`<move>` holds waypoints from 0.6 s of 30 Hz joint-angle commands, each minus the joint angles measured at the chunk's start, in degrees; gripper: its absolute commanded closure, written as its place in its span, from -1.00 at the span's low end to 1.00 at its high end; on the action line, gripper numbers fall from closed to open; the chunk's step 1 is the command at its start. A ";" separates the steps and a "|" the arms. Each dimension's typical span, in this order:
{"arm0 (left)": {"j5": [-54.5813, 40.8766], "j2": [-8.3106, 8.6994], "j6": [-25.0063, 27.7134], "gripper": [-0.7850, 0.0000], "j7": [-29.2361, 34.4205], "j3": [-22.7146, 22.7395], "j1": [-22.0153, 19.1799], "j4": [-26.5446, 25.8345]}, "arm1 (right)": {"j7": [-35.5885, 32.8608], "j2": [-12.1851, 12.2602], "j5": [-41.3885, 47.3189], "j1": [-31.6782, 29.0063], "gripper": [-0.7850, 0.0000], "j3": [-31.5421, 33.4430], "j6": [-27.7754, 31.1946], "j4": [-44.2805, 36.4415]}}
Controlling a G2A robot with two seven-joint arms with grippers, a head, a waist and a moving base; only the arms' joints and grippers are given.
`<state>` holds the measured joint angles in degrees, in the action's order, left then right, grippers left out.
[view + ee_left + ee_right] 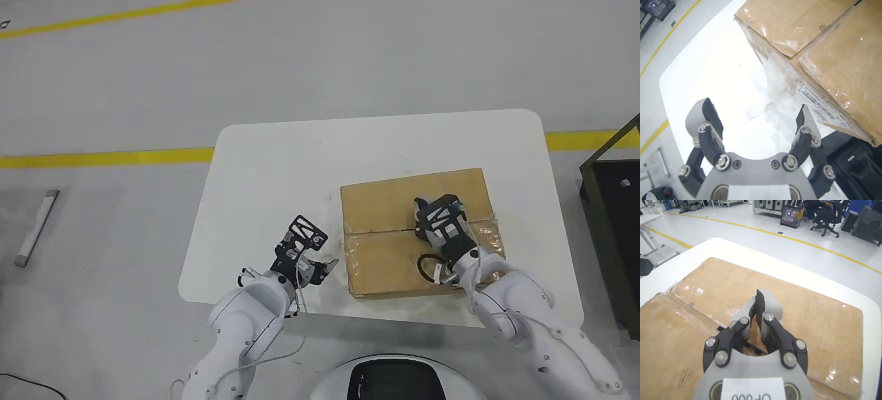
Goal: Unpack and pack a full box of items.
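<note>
Cardboard box (390, 205), one, on one table (280, 170); left pincer (755, 110) wide, right pincer (759, 300) narrow.

You get bright, even overhead light in all three views. Table (719, 62) blows out to near pure white in left wrist view, so surface detail is lost there. Glare spots sparkle on clear tape (696, 290) across box (810, 321), and on tape wrinkles in left wrist view. Shadows soft and faint throughout. Wrist views bend straight lines toward edges: watch floor stripe (810, 244) curve.
</note>
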<state>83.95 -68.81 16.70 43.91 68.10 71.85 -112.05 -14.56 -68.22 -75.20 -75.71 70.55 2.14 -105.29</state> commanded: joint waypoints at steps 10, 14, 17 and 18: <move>2.33 -1.12 -6.15 -1.00 -8.07 -4.28 -1.69 7.19 | -0.36 -0.40 0.31 0.13 1.00 -0.31 0.60 0.22; 3.08 -1.58 -8.65 -1.00 -10.71 -5.32 -2.54 9.03 | -0.38 -0.57 0.33 0.14 1.00 -0.62 0.59 0.30; 3.08 -1.79 -9.94 -1.00 -12.60 -5.38 -2.79 10.01 | -0.50 -0.66 0.25 0.14 1.00 -0.73 0.64 0.43; 2.47 -1.91 -10.76 -1.00 -13.58 -5.26 -2.83 10.48 | -0.57 -0.70 0.23 0.15 1.00 -0.78 0.72 0.50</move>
<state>86.89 -70.61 6.72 31.33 62.71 69.07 -102.02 -15.06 -68.89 -74.95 -75.57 69.81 2.81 -104.86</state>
